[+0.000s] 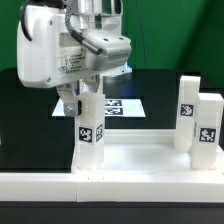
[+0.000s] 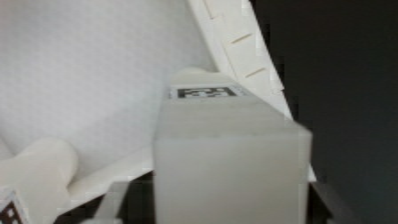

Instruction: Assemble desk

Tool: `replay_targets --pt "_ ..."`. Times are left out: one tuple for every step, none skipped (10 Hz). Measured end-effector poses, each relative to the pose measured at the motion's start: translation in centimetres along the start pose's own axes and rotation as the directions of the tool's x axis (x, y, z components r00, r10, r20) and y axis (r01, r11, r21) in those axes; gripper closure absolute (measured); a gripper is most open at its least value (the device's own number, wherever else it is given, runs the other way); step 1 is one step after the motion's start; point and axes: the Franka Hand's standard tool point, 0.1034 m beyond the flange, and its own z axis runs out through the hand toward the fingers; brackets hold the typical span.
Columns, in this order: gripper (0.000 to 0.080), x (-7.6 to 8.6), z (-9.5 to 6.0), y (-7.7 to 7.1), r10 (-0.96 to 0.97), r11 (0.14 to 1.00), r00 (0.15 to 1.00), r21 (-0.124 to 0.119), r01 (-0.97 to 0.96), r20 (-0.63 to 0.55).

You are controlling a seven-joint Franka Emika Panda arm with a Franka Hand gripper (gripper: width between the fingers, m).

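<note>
Running along the near edge of the scene is the long white border rail (image 1: 110,186). Just behind it lies the desk slab (image 1: 140,158), flat and white with a raised rim.

At the slab's near left corner one leg (image 1: 91,128) stands upright with a black-and-white tag on the face turned to the camera. The hand (image 1: 86,101) hangs straight over it from the arm (image 1: 60,50), one finger on either side of the leg's top end. In the wrist view that leg (image 2: 222,150) fills the space between the fingers, with the slab (image 2: 89,80) pale beyond it. The frames do not settle whether the fingers press on the leg or merely stand around it.

Towards the right end of the slab two more legs stand upright and close together, one (image 1: 208,126) nearer and one (image 1: 188,110) just behind it to its left, each bearing a tag.

Farther back, past the first leg, the marker board (image 1: 125,105) lies flat on the black desk (image 1: 30,120).
</note>
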Motion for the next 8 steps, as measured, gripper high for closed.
replay_targets --pt "0.0427 0.0 0.1 0.0 -0.021 1.000 1.000 -0.001 0.021 -0.001" --pt "0.0289 0.0 -0.1 0.0 -0.140 0.990 0.990 -0.004 0.140 -0.004" --pt "0.0195 -0.1 -0.4 0.0 -0.273 0.962 0.962 -0.007 0.273 0.001" --pt "0.0195 -0.4 -0.3 -0.3 -0.435 0.900 0.900 0.019 0.435 -0.014" --pt "0.0159 -1.0 0.1 0.3 -0.550 0.835 0.835 0.026 0.550 -0.018" --pt "0.0152 -1.8 0.1 0.8 -0.582 0.813 0.813 0.021 0.582 -0.013" --pt "0.0152 -1.6 0.1 0.7 -0.653 0.757 0.757 0.022 0.653 -0.017" --pt "0.0150 -1.5 0.1 0.6 -0.703 0.710 0.711 0.020 0.704 -0.019"
